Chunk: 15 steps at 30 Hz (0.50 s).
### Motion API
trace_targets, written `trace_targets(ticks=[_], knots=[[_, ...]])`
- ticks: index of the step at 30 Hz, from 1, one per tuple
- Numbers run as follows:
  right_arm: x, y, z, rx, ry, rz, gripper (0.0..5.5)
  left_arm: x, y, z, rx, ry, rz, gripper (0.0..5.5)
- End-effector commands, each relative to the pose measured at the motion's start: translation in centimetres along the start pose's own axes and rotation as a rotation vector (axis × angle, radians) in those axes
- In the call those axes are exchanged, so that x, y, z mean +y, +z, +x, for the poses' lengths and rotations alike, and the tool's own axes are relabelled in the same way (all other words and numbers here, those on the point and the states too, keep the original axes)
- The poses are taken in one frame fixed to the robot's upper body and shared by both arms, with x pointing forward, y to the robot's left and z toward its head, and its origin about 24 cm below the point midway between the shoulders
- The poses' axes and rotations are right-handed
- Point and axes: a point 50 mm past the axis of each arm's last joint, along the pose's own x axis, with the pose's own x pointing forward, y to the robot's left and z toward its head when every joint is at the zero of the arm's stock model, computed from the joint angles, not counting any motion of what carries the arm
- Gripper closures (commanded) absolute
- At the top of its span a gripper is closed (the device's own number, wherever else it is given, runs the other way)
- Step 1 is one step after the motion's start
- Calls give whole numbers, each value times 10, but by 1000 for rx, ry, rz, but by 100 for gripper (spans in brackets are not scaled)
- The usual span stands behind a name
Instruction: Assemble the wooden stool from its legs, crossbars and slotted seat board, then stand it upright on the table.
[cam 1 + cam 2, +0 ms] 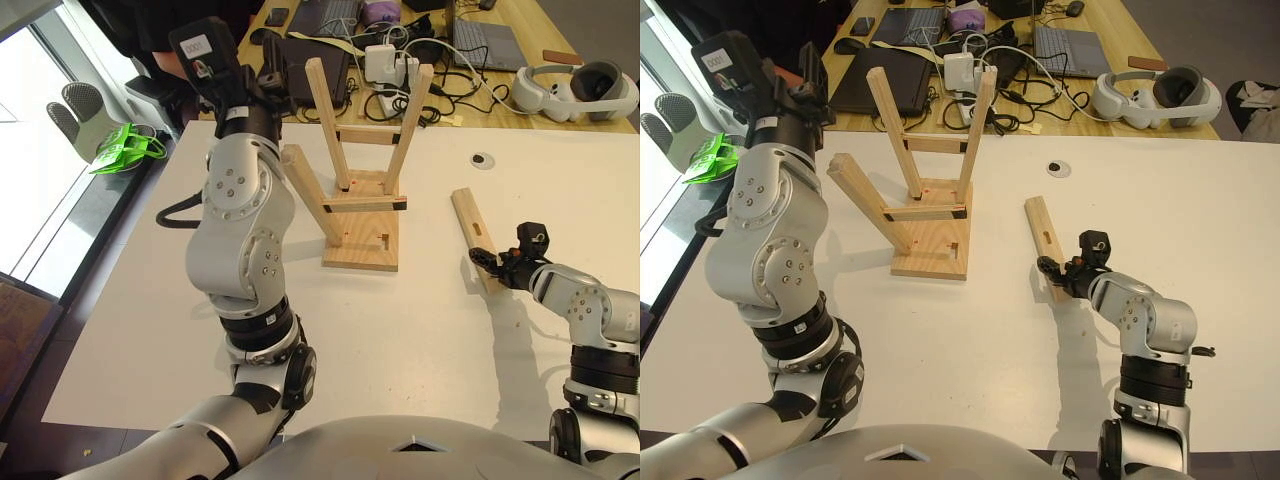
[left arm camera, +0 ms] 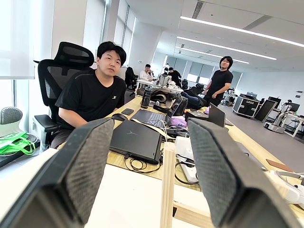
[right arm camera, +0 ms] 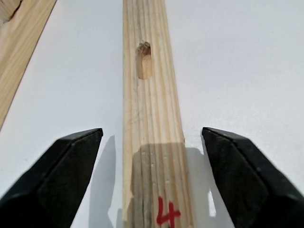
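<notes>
Stool sits inverted, one leg short; the loose leg runs between the jaws of our released right claw, ready for gripping. Our left claw, also released, hovers beside the top of an upright leg.

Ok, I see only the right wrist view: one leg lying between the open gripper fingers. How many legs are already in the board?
Observer: Three legs stick up from the board, which lies flat.
Operator: Is a slot free for mine?
Observer: Yes, one empty slot shows near the board's near right corner.
Operator: And the left gripper?
Observer: The left gripper is open and raised beside the top of the far left leg, not touching it.
</notes>
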Motion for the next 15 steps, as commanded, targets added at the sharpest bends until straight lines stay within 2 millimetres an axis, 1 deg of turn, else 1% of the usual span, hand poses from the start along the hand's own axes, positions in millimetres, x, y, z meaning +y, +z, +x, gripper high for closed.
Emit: trace_targets(ticks=[1,5,15], knots=[[3,1,1,14,12,-17,164,-1,3,1,-8,3,-1,263],[7,2,2,9,25,-20,164,-1,3,1,-6,1,0,263],[7,0,1,18,25,-16,164,-1,3,1,-6,1,0,263]])
